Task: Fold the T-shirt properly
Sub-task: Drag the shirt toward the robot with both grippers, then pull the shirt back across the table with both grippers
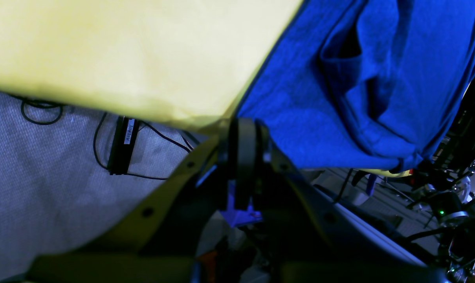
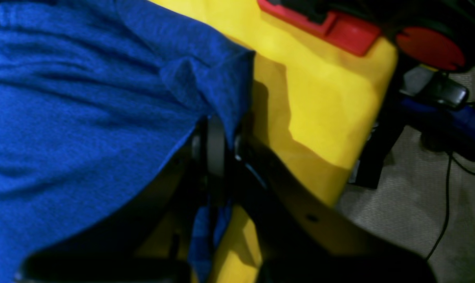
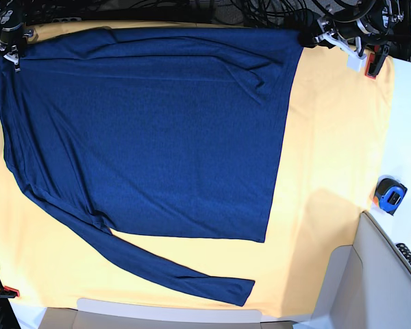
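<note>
A: How many garments lie on the surface (image 3: 329, 137)?
B: One long-sleeved shirt (image 3: 151, 130), dark blue, and one yellow-orange cloth (image 3: 329, 226) under it.
A: And grippers?
B: Two: the left gripper (image 1: 243, 133) and the right gripper (image 2: 215, 137), one in each wrist view.
A: Anything else?
B: One blue-and-black tape measure (image 3: 390, 195) at the right edge of the base view, and one red clamp (image 2: 323, 23) at the top of the right wrist view.
</note>
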Robot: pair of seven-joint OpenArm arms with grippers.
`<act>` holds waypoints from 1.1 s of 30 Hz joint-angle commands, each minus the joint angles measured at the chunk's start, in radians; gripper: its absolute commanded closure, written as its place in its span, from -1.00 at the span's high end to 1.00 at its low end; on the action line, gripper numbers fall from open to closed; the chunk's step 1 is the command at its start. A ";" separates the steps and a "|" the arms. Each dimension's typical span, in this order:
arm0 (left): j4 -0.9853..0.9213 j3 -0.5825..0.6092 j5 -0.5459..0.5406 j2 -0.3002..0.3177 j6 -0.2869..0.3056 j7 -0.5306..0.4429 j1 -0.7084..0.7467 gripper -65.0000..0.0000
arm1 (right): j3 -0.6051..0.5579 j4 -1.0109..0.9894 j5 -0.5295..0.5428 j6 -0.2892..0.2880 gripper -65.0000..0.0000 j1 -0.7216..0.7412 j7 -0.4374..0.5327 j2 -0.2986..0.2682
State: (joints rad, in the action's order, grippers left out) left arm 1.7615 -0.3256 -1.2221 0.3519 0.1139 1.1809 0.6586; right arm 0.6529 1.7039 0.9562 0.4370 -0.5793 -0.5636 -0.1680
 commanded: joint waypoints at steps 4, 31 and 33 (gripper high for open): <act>0.013 -0.011 -0.002 0.011 0.010 0.008 0.007 -1.00 | 0.002 -0.028 -0.030 0.116 -1.00 -0.052 -0.103 0.015; 0.008 0.000 0.005 0.012 0.114 0.020 -0.230 -1.00 | 0.012 0.023 -0.035 0.116 -1.00 0.238 -0.180 0.014; 0.008 0.000 0.005 0.012 0.111 0.020 -0.256 -1.00 | 0.012 0.022 -0.035 0.116 -1.00 0.293 -0.227 0.014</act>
State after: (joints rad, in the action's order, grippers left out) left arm 1.7565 -0.3225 -1.2037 0.3496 0.2207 1.2034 0.4046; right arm 0.6685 1.7161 0.8974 0.5613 -0.2859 -0.7715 -0.1497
